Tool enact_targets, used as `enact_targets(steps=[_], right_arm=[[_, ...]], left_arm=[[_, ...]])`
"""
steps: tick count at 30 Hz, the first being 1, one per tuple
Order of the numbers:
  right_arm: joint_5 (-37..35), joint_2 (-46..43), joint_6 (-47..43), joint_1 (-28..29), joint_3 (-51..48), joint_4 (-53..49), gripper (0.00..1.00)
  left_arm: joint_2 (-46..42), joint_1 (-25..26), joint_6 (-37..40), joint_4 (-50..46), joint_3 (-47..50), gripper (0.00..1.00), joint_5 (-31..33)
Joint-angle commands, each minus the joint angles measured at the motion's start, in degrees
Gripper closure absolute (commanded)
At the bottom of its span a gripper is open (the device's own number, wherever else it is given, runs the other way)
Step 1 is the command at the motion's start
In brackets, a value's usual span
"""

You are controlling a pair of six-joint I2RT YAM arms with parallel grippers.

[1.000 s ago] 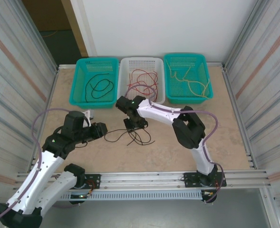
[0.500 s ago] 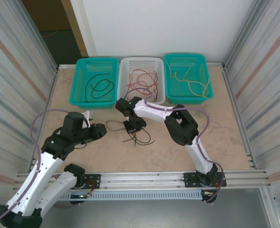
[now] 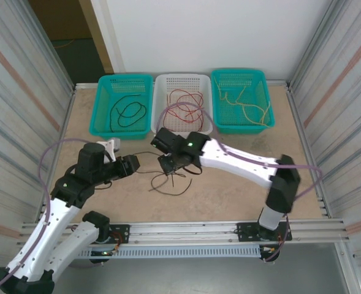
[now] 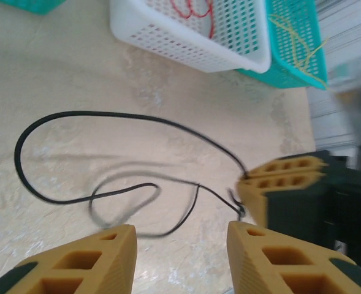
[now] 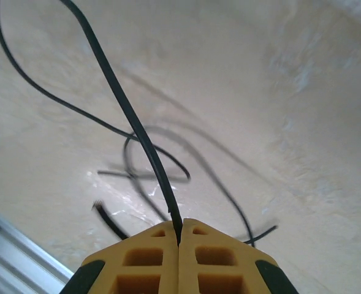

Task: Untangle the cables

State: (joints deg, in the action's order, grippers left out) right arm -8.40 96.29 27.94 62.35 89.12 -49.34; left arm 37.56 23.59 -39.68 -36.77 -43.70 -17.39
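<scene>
Right wrist: right gripper (image 5: 180, 244) is pinched tight on a black cable (image 5: 138, 133). The cable runs from the fingertips to the upper left of the frame. More black strands cross on the table (image 5: 303, 92) behind it.

Left wrist: left gripper (image 4: 180, 260) has its jaws apart with nothing between them, hovering over a black loop at centre-left. The right gripper's clamped fingers sit at right of frame.

Top external: the tangle (image 3: 170, 182) lies mid-frame on the table, just right of the left gripper and below the right one. Baskets line the upper edge. Left teal basket (image 3: 100, 125) holds a coiled black cable (image 3: 126, 113), white basket (image 3: 162, 82) holds red cables (image 3: 183, 104), right teal basket (image 3: 263, 101) holds yellow cables (image 3: 244, 107).
</scene>
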Motion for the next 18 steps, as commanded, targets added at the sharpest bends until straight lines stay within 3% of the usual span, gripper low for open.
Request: enact_targets(steps=[1,7,12,18], right_arm=[[-4.38,-6.16,1.23,0.5,-2.25,4.08,1.0],[-2.6,-12.63,1.37,1.15,-3.59,9.23,1.0],[-2.06,-14.26,1.32,1.37,-3.96,10.3,1.0],[-3.29,-15.76,1.09,1.94,-4.46,11.2,1.0]], left_arm=[[-1.59,-0.44,-1.0,7.13,-1.09,0.5,-4.52],[-1.9,-0.39,-1.12,18.49,-2.13,0.41,-13.07],[1.48,-0.4,1.77,20.38,-6.01,0.39,-16.53],[2.63,-0.41,9.69,8.92,-12.07,0.43,-6.56]])
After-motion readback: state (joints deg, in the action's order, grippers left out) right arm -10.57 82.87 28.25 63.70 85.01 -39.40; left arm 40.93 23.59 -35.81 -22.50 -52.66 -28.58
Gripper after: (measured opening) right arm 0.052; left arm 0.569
